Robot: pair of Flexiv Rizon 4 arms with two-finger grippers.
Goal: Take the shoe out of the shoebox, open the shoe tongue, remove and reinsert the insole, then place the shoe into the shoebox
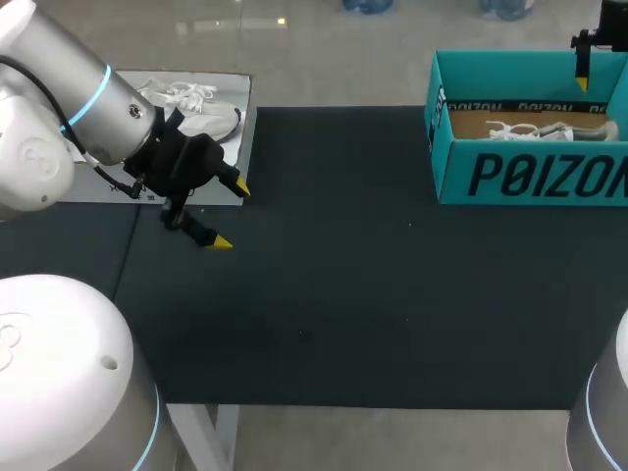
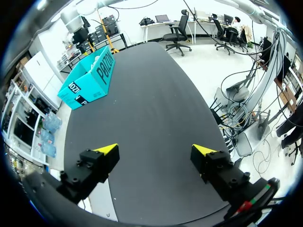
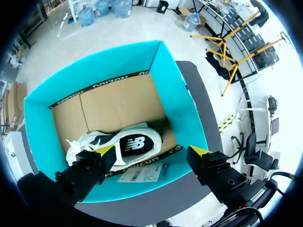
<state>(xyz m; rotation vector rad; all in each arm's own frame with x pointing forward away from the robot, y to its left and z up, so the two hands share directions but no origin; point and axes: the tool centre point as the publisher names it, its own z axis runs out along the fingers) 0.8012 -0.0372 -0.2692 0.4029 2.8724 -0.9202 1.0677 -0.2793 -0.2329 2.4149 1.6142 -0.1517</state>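
Well, white-black shoe (image 3: 124, 144) lies in teal shoebox (image 3: 183, 108).

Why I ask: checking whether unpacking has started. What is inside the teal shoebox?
One white shoe with a dark side panel lies on the shoebox's cardboard floor, beside a long wall. One end is hidden behind a finger of the right gripper; beneath the shoe cannot be seen.

Black-topped table (image 1: 343, 294), teal shoebox (image 1: 530, 177) at far right, pale box (image 1: 234, 88) at far left

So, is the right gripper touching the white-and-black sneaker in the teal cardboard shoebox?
Apart. Head view: right gripper over the shoebox rim, sneaker down inside.
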